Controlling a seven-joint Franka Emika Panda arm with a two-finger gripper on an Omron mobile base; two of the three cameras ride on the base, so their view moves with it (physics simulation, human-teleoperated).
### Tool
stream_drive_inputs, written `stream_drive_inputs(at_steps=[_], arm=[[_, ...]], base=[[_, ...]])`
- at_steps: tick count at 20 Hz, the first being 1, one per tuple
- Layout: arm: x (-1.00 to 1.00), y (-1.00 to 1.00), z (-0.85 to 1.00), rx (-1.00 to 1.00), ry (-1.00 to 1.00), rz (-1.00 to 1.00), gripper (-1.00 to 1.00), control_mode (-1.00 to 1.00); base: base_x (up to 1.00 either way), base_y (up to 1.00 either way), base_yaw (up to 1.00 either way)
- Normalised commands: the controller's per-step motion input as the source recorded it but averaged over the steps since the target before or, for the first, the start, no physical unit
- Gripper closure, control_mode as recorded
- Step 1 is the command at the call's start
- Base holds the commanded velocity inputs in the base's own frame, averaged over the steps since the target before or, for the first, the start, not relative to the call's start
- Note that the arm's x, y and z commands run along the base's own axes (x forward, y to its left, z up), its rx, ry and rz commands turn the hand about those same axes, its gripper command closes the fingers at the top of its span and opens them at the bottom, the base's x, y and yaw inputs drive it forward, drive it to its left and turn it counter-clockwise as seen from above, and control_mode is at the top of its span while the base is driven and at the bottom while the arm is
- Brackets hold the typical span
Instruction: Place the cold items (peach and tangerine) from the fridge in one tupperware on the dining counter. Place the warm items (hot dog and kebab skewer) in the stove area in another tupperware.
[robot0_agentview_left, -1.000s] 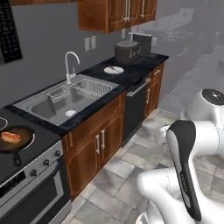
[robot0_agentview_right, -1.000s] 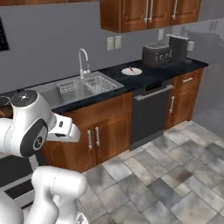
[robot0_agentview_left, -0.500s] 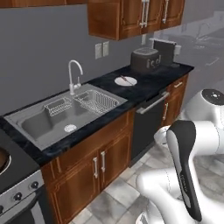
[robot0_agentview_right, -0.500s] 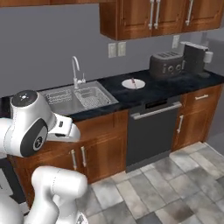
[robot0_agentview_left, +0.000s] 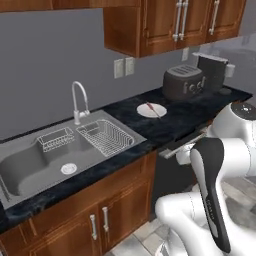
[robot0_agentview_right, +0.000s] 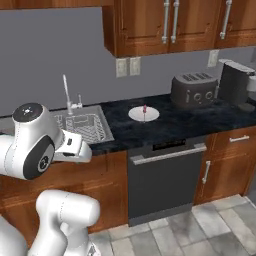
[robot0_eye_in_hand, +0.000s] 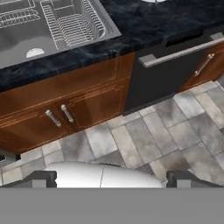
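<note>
Jaws: spread wide, empty, aimed at the floor before the cabinets.
Kebab skewer (robot0_agentview_right: 144, 111): on white plate (robot0_agentview_left: 151, 110), dark surface (robot0_agentview_right: 190, 120) between sink (robot0_agentview_left: 60, 150) and toaster (robot0_agentview_right: 195, 90). Likely light, stiff, thin, slippery; grasp across midpoint, crosswise.

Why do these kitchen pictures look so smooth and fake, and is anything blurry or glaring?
Left base view: flat, even rendered light, only a soft sheen in the sink, no harsh glare. Right base view: the toaster and plate look sharp, with faint shadows under the cabinets. Hand view: the counter and floor tiles are crisp, seen at a tilt; nothing looks out of focus.
</note>
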Motion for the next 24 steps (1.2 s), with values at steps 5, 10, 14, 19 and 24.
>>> stream_drive_inputs(at_steps=[5,10,14,19,24], arm=[[0.00,0.00,0.00,0.00,0.00,0.00,-1.00,1.00],[0.00,0.00,0.00,0.00,0.00,0.00,-1.00,1.00],[0.00,0.00,0.00,0.00,0.00,0.00,-1.00,1.00],[0.00,0.00,0.00,0.00,0.00,0.00,-1.00,1.00],[0.00,0.00,0.00,0.00,0.00,0.00,-1.00,1.00]], base=[[1.00,-0.57,0.35],[0.91,-0.59,0.36],[0.71,-0.48,0.35],[0.29,-0.46,0.36],[0.32,-0.51,0.32]])
